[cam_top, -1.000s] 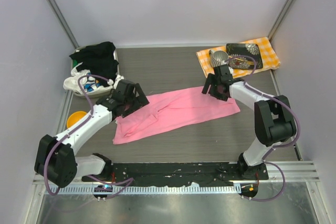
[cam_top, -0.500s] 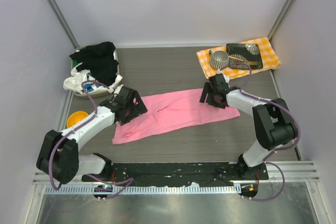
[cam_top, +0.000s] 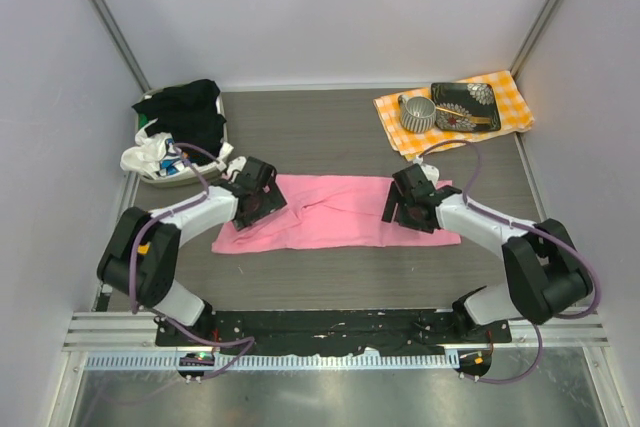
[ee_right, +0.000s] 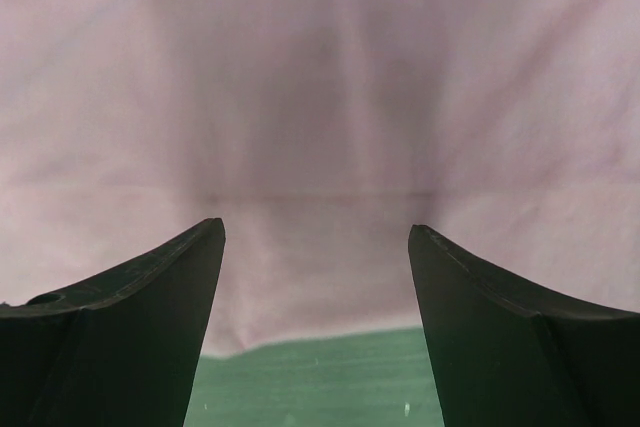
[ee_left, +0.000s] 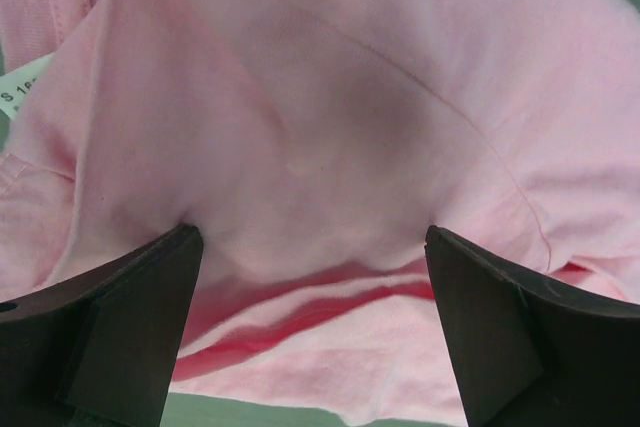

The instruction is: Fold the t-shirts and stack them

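Observation:
A pink t-shirt (cam_top: pixel 330 215) lies as a long flat band across the middle of the table. My left gripper (cam_top: pixel 262 197) is low over its left end, and my right gripper (cam_top: pixel 400 207) is low over its right end. In the left wrist view the gripper (ee_left: pixel 310 237) is open, its fingers (ee_left: pixel 130 327) wide apart, with wrinkled pink cloth (ee_left: pixel 330 117) and a folded edge between them. In the right wrist view the gripper (ee_right: pixel 315 227) is open too, with smooth pink cloth (ee_right: pixel 320 87) beyond the tips and its edge between the fingers. Neither gripper holds the cloth.
A basket (cam_top: pixel 150 172) at the back left holds black and white garments. A yellow checked cloth (cam_top: pixel 510 97) at the back right carries a metal cup (cam_top: pixel 418 112) and a dark tray (cam_top: pixel 465 105). Grey walls close in both sides.
The shirt went from slanted and bunched to a straight level band. My left gripper moved down to its left end, my right gripper across the table. My left arm now lies lower.

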